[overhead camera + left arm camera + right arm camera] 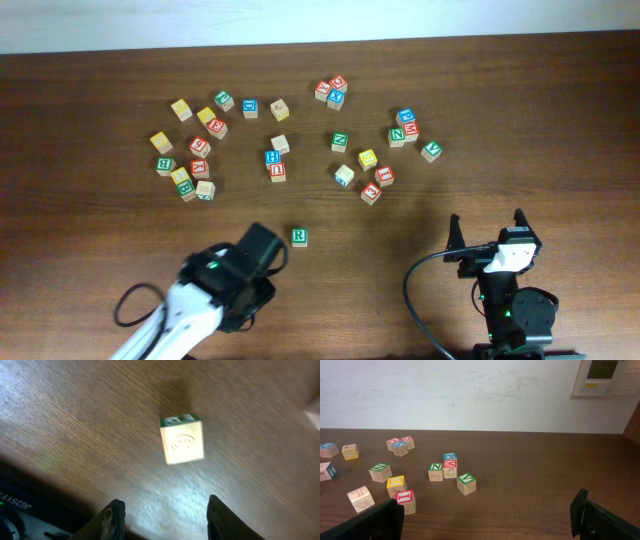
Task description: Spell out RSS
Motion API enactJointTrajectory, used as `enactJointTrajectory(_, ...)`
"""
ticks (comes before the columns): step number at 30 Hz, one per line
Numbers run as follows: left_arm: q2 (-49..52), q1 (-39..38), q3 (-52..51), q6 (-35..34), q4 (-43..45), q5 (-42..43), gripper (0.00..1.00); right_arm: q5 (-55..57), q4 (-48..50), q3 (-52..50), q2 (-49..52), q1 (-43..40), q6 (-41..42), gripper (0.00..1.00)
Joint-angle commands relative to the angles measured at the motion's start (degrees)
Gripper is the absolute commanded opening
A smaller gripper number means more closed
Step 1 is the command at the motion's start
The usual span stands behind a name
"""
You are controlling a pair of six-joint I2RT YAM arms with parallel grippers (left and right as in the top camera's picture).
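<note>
The green R cube (299, 237) stands alone on the table in front of the scattered cubes. In the left wrist view it (182, 440) lies ahead of the fingers, apart from them. My left gripper (268, 243) (167, 519) is open and empty, just left of the R cube. My right gripper (488, 232) (487, 515) is open and empty at the front right, far from the cubes. Yellow-faced cubes lie in the scatter, among them one in the right group (367, 158) (396, 483) and one at the far left (181, 109). I cannot read their letters.
Several letter cubes with red, blue, green and yellow faces lie scattered across the back half of the wooden table (560, 180). A left cluster (200, 146), a middle pair (274, 164) and a right cluster (404, 128) show. A white wall (470, 390) stands behind the table.
</note>
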Motion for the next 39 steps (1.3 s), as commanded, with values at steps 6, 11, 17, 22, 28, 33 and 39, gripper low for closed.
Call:
enactJointTrajectory(6,15.0,-2.8,-0.4,-7.3,8.5,-3.3,0.52,0.5,-0.2,-0.5,-0.4,0.3,-0.2,0.98)
enactJointTrajectory(11,17.7,-2.8,-0.4,-7.2,10.3,-2.1,0.5,0.5,-0.2,-0.5,-0.4,0.3,-0.2,0.98)
enactJointTrajectory(17,17.7,-2.8,-0.4,-7.1,11.7,-2.9,0.45,0.5,-0.2,-0.5,-0.4,0.3,-0.2,0.98)
enactJointTrajectory(22,17.7,-2.8,-0.4,-7.1,11.7,-3.6,0.42,0.5,-0.2,-0.5,-0.4,0.3,-0.2,0.98)
enactJointTrajectory(28,17.7,-2.8,-0.4,-7.1,12.0,-6.6,0.41,0.5,-0.2,-0.5,-0.4,0.3,-0.2,0.98)
enactJointTrajectory(33,17.7,-2.6,-0.4,-7.1,14.4,-10.1,0.34,0.5,-0.2,-0.5,-0.4,0.3,-0.2,0.98)
enactJointTrajectory(39,17.7,-2.6,-0.4,-7.0,17.5,-14.1,0.33,0.5,-0.2,-0.5,-0.4,0.3,-0.2,0.98)
